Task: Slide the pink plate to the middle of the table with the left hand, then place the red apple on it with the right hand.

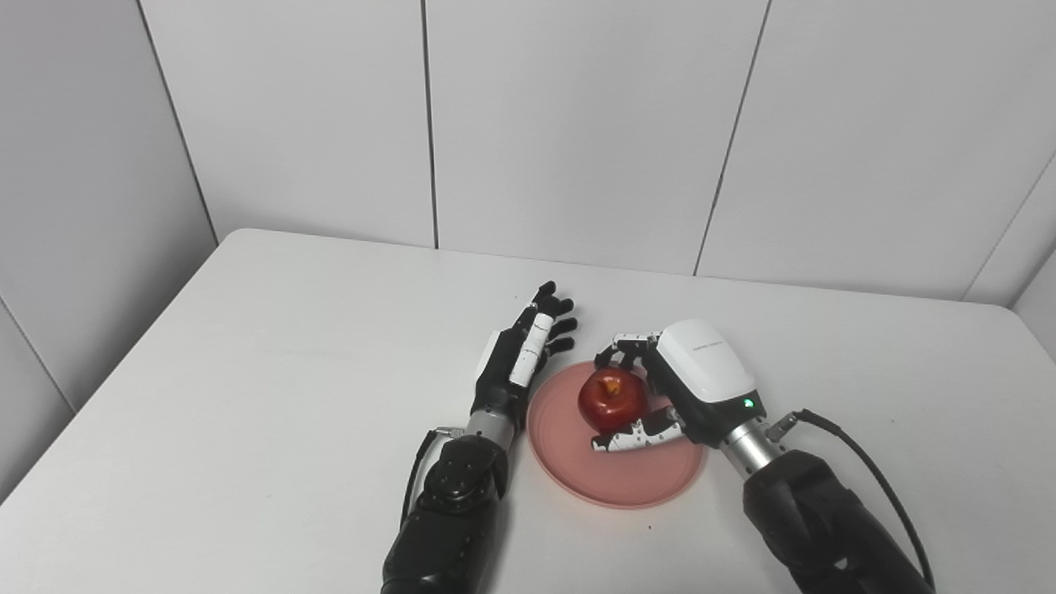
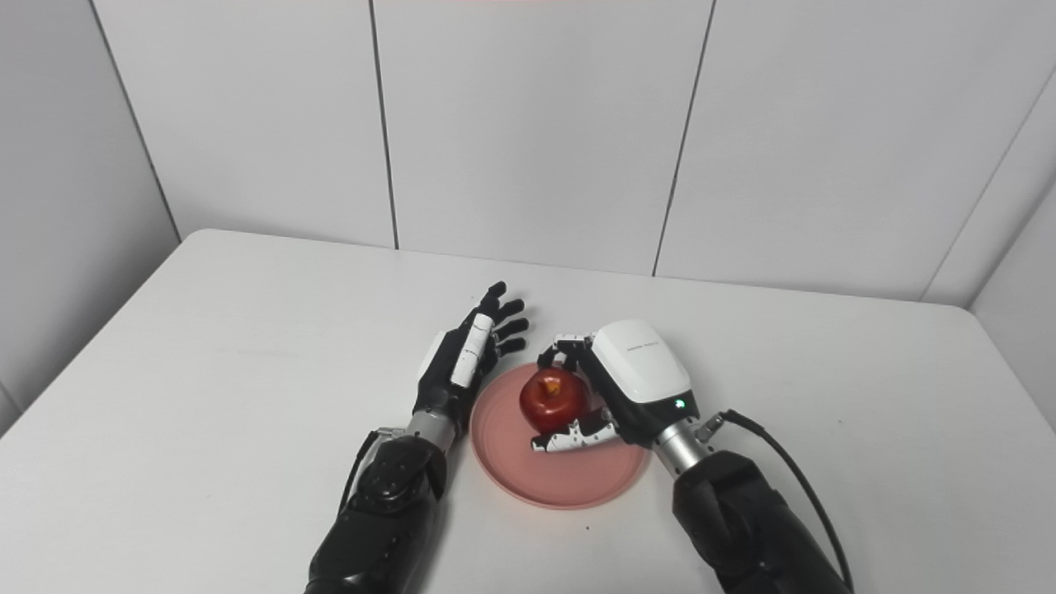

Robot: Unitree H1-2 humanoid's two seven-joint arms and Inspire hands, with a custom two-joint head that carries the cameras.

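plate [image 1: 615, 462] mid-surface: done | apple [image 1: 612, 399] on plate, right hand [image 1: 672, 388] wrapped round it | release left | left hand [image 1: 528, 346] beside plate, fingers spread, empty

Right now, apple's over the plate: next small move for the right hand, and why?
Probably open the right hand and let go. The apple seems to sit on the plate already, fingers wrapped around it, and the left hand is open beside the rim, clear of it.
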